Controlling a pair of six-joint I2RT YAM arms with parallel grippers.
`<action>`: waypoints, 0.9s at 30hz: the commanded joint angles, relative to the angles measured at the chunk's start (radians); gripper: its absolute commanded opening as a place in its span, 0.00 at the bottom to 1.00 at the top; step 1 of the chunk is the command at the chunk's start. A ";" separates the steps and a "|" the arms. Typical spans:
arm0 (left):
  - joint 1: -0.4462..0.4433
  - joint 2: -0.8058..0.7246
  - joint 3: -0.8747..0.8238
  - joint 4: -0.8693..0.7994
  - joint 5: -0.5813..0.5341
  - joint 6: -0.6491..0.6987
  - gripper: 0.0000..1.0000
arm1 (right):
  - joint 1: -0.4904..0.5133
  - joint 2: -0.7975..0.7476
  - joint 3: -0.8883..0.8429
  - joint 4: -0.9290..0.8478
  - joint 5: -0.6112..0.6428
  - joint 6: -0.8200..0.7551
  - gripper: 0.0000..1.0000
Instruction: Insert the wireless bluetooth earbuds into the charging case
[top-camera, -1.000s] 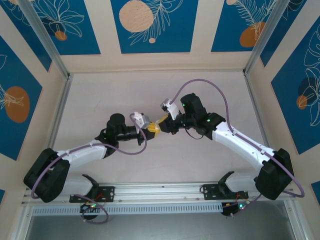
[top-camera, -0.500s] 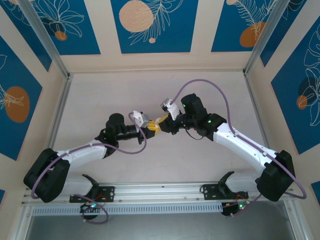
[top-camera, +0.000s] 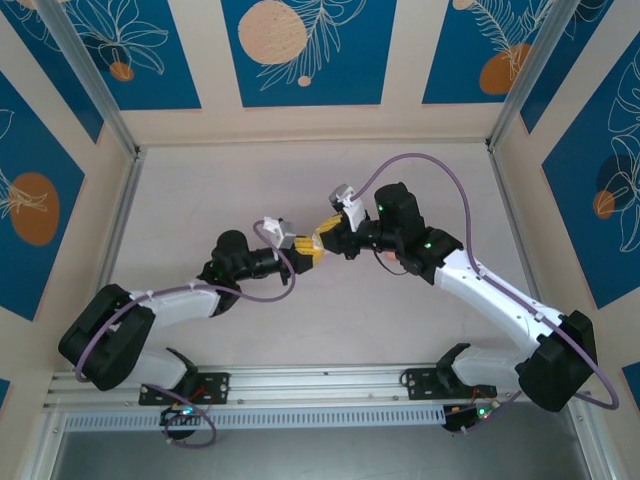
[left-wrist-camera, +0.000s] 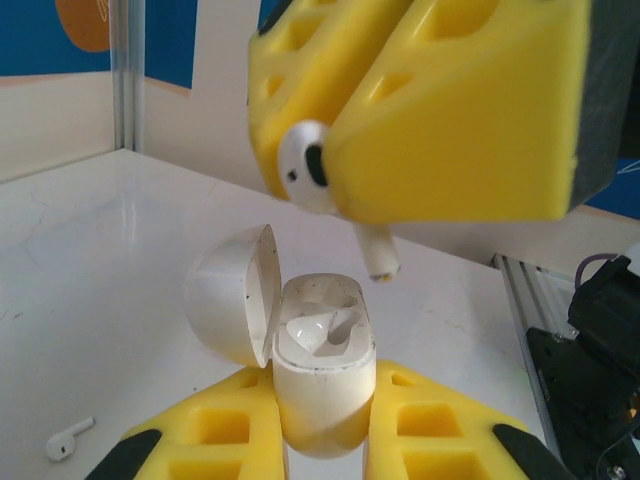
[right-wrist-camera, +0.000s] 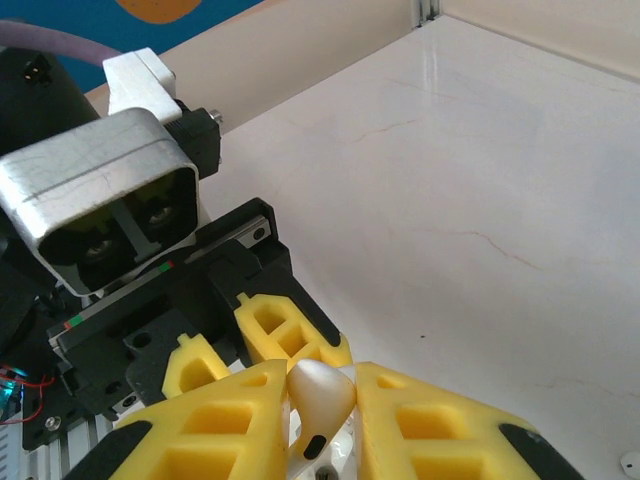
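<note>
Arms shifted; left end effector (left-wrist-camera: 320, 440) grips the charging case (left-wrist-camera: 322, 385), right end effector (right-wrist-camera: 322, 400) pinches an earbud (left-wrist-camera: 305, 165) above it; a misaligned stem could jam.

This is looking like a robotics lab cell: a left arm (top-camera: 170, 300) and a right arm (top-camera: 490, 285) are sitting bolted to an aluminium rail (top-camera: 320, 380) at a white tabletop (top-camera: 200, 190). Blue patterned wall panels (top-camera: 305, 50) and metal frame posts (top-camera: 93, 85) are enclosing it.

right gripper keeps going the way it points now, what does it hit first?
Most likely the open charging case held by the left gripper: the earbud in the right gripper hangs just above its mouth. Depth unclear.
</note>
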 joint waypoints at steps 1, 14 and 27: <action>-0.014 0.002 -0.006 0.085 0.021 -0.043 0.17 | -0.003 0.004 -0.021 0.034 0.008 0.007 0.22; -0.015 -0.001 -0.002 0.122 0.014 -0.073 0.18 | -0.002 0.003 -0.029 -0.003 0.064 -0.032 0.22; -0.015 -0.012 0.009 0.140 0.015 -0.098 0.18 | 0.003 -0.010 -0.053 0.040 0.104 -0.015 0.21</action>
